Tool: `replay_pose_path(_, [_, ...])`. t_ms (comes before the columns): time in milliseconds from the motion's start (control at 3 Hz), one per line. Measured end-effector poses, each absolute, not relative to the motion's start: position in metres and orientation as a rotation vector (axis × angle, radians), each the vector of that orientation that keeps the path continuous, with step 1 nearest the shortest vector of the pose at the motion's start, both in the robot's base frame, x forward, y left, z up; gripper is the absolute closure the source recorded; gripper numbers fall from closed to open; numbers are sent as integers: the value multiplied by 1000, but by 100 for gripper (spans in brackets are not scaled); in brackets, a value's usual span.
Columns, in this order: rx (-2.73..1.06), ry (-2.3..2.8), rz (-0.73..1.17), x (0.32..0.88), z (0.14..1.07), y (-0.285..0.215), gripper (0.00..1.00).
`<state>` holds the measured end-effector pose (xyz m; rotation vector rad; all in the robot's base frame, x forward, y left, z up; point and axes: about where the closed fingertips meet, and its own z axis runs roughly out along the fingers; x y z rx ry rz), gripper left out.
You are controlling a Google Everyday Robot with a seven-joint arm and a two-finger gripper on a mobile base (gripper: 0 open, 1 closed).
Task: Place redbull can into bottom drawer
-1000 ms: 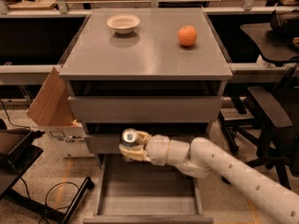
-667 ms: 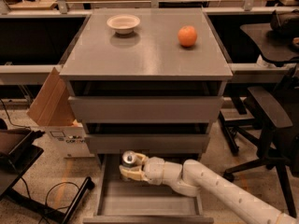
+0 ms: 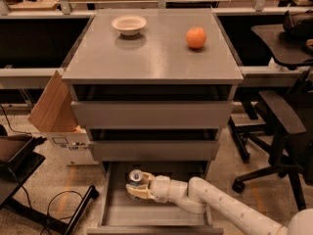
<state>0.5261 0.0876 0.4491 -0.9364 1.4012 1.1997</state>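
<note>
The bottom drawer (image 3: 117, 214) of the grey cabinet is pulled out toward me and stands open. My gripper (image 3: 135, 186) reaches in from the lower right, down inside the drawer near its back left. It is shut on the redbull can (image 3: 135, 176), which stands about upright with its silver top showing. The can's lower part is hidden by the fingers, so I cannot tell whether it touches the drawer floor.
An orange (image 3: 196, 37) and a white bowl (image 3: 129, 24) sit on the cabinet top. The two upper drawers (image 3: 151, 114) are closed. A cardboard box (image 3: 58, 116) stands at the cabinet's left, an office chair (image 3: 279, 131) at its right, a dark stand at lower left.
My gripper has moved the can downward, from in front of the middle drawer into the open bottom drawer.
</note>
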Motion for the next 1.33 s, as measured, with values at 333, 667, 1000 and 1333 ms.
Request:
replay_pose_path(333, [-1009,1414,1169,547,409,109,100])
replay_pose_path(667, [-1107,1372,1141,570,359,131,100])
replay_pose_path(1000, [-1165,1339,1129,588,312,141,100])
replay_pose_path(1333, [-1169,1329,1120,613,259,145,100])
